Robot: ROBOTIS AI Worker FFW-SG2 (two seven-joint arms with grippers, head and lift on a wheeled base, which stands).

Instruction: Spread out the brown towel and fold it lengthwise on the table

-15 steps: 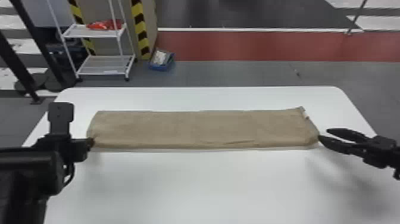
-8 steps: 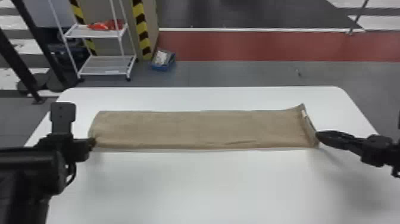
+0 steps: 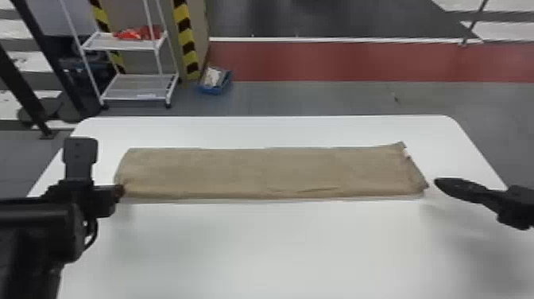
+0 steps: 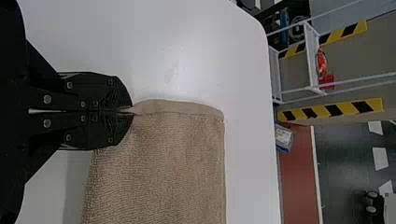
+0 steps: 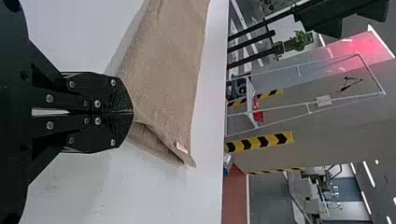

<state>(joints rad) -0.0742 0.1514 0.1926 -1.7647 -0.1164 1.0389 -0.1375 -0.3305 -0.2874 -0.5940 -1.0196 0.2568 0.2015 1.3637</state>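
The brown cloth towel (image 3: 270,171) lies as a long folded strip on the white, round-cornered table (image 3: 270,246). The left black two-fingered gripper (image 4: 132,111) pinches one corner; the right black gripper (image 5: 132,112), fingers together and empty, is just beside the opposite end. Lengthwise folding appears nearly complete; next: release the corner, square the skewed end.

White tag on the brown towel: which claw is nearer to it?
Right. The right claw is near the white tag, at one end of the brown towel; the left claw pinches the opposite end.
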